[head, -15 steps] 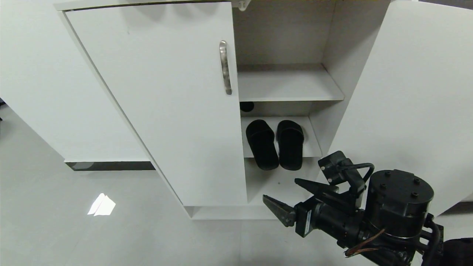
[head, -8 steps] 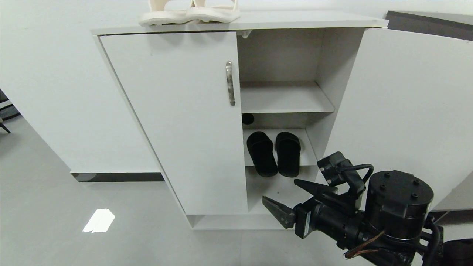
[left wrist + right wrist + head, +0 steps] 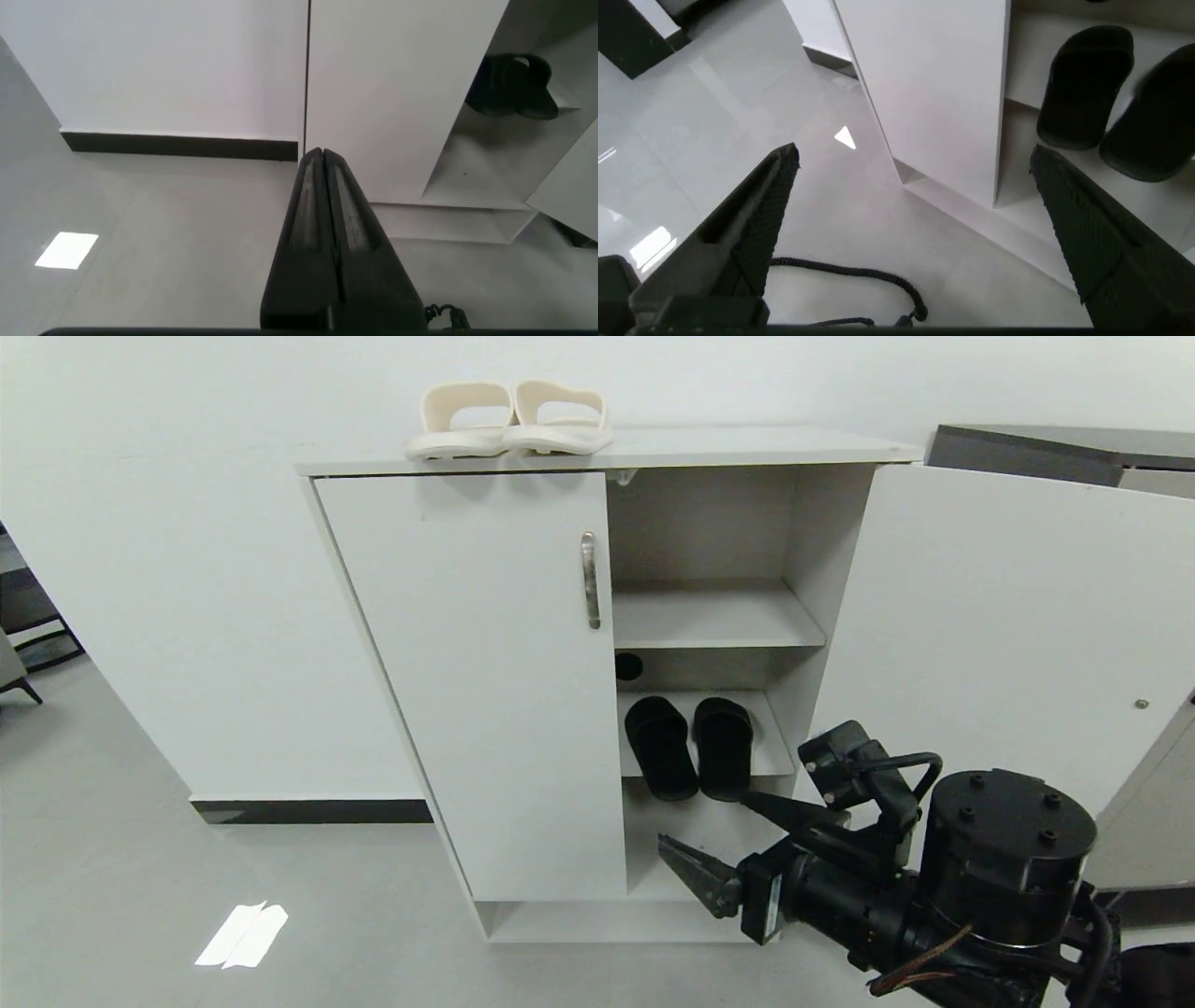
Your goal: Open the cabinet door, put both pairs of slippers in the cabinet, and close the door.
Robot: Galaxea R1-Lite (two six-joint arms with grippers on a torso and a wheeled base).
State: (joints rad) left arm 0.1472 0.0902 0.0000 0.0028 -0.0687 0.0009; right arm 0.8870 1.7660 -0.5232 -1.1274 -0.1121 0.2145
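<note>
While shut left door (image 3: 485, 681) half-hides a dark round obj (image 3: 628, 665), black slippers (image 3: 691, 747) on mid shelf (image 3: 778, 761) of cabinet (image 3: 747, 446), cream slippers (image 3: 509, 420) on its top, right gripper (image 3: 705, 821) jaws spread, left gripper (image 3: 322, 163) jaws pressed together

Right arm (image 3: 1008, 845) sits low and forward, wrist about level, aimed across toward the robot's left. Right gripper (image 3: 711, 823) is spread wide, its two dark tapered fingers (image 3: 695, 870) well apart with nothing between them (a small black module rides on the wrist). Left gripper (image 3: 322, 166) tilts downward, jaws pressed flat together, gripping nothing.
</note>
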